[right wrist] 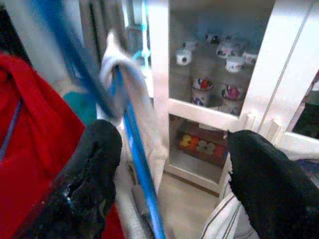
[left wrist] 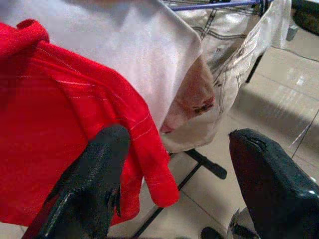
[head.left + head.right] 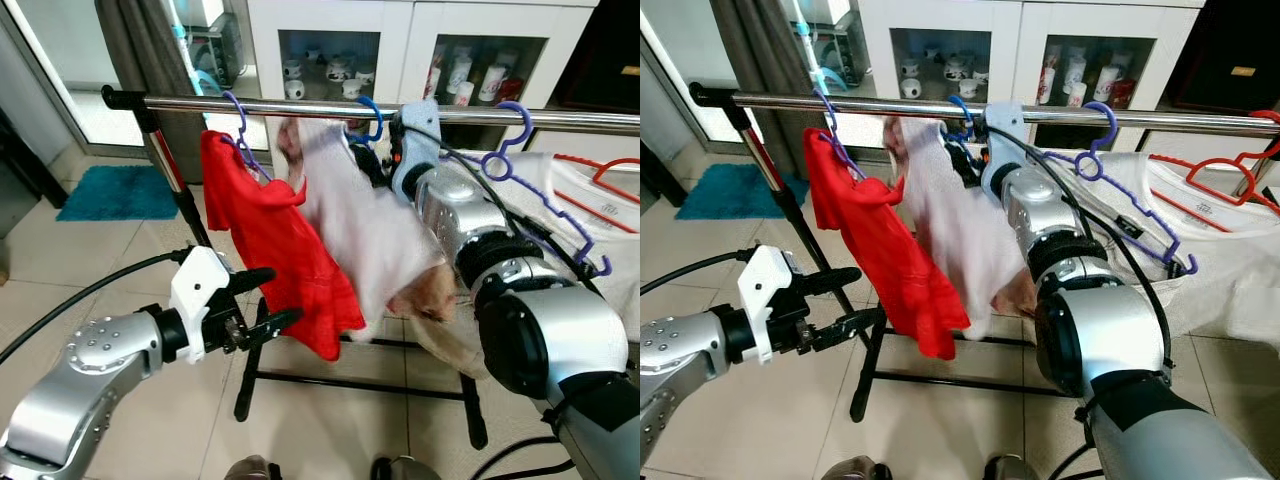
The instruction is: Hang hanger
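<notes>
- Left eye view: the blue hanger (image 3: 372, 118) is hooked over the metal rail (image 3: 300, 105) and carries a pale pink garment (image 3: 365, 235), blurred here. The right gripper (image 3: 372, 160) is raised to the rail just beside the hook; this view does not show its fingers clearly. A red garment (image 3: 265, 240) hangs on a purple hanger (image 3: 240, 125) to the robot's left. The left gripper (image 3: 262, 303) is held low, touching or nearly touching the red hem, fingers spread and empty.
- Right eye view: same layout. A purple hanger (image 3: 1120, 195) holding a pale garment and a white garment (image 3: 1220, 250) occupy the rail to the robot's right.
- Left wrist view: both black fingers (image 2: 94, 184) stand wide apart, with the red cloth and the pale garment beyond them.
- Right wrist view: the fingers (image 1: 99, 164) are wide apart; the blue hanger's bar runs between them, nearer one finger, and is not clamped.
- Handling judgement: the hanger is probably light, thin, stiff plastic and smooth; the cloth is soft and sways. Best hold is the neck just below the hook, not the fabric.
</notes>
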{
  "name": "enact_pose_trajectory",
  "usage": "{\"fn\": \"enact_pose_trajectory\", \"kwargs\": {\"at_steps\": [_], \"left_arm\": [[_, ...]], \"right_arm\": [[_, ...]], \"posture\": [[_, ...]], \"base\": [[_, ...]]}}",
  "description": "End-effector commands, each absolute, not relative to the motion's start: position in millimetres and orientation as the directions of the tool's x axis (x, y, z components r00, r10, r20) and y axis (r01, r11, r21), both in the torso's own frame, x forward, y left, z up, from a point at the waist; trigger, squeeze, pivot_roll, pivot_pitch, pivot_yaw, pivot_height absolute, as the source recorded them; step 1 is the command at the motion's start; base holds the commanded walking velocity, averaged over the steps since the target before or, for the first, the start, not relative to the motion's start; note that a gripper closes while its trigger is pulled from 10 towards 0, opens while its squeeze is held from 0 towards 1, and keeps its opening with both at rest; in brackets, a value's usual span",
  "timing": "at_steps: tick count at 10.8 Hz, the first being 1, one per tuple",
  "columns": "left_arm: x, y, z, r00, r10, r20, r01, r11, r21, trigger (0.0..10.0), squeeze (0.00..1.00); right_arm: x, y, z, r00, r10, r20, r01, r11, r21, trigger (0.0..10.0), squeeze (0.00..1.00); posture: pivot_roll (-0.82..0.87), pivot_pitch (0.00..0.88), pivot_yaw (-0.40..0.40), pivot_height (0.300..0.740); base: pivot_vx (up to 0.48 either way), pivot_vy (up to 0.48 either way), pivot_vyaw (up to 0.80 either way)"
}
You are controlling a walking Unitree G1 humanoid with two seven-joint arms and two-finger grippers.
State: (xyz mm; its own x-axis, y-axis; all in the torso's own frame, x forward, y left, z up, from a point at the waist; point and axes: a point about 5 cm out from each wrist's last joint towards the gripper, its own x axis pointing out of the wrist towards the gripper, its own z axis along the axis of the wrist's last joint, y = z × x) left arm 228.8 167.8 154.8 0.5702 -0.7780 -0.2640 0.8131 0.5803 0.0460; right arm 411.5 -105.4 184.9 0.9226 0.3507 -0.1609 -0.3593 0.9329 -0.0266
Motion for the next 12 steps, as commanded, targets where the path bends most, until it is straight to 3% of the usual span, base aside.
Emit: {"fn": "enact_pose_trajectory", "kwargs": {"at_steps": [1,2,3,4,5,12], "left_arm": [[228,168,160,0.562,-0.784,-0.262,0.82,0.569,0.058,10.0,0.0],[229,167,160,0.559,-0.786,-0.263,0.823,0.566,0.058,10.0,0.0],[231,167,161,0.557,-0.788,-0.263,0.825,0.562,0.063,10.0,0.0],[232,167,161,0.557,-0.788,-0.261,0.825,0.562,0.065,10.0,0.0],[233,167,162,0.558,-0.789,-0.258,0.825,0.562,0.068,10.0,0.0],[241,161,161,0.561,-0.792,-0.241,0.824,0.562,0.072,10.0,0.0]], "right_arm": [[408,-109,170,0.914,0.34,-0.222,-0.355,0.934,-0.031,9.6,0.0],[408,-109,170,0.91,0.346,-0.229,-0.363,0.931,-0.032,8.0,0.0],[408,-108,171,0.907,0.358,-0.221,-0.373,0.927,-0.03,3.1,0.0],[408,-108,173,0.908,0.365,-0.208,-0.377,0.926,-0.023,2.5,0.0],[409,-108,176,0.909,0.369,-0.192,-0.379,0.925,-0.02,0.0,0.0],[410,-112,180,0.901,0.393,-0.187,-0.405,0.914,-0.034,0.0,0.0]], "posture": [[0.14,0.092,0.066,0.74],[0.14,0.092,0.066,0.74],[0.14,0.076,0.071,0.74],[0.14,0.075,0.071,0.74],[0.13,0.071,0.071,0.74],[0.11,0.052,0.069,0.74]], "base": [[0.0,0.0,0.0],[0.0,0.0,0.0],[0.0,0.0,0.0],[0.0,0.0,0.0],[0.0,0.0,0.0],[0.0,0.0,0.0]]}}
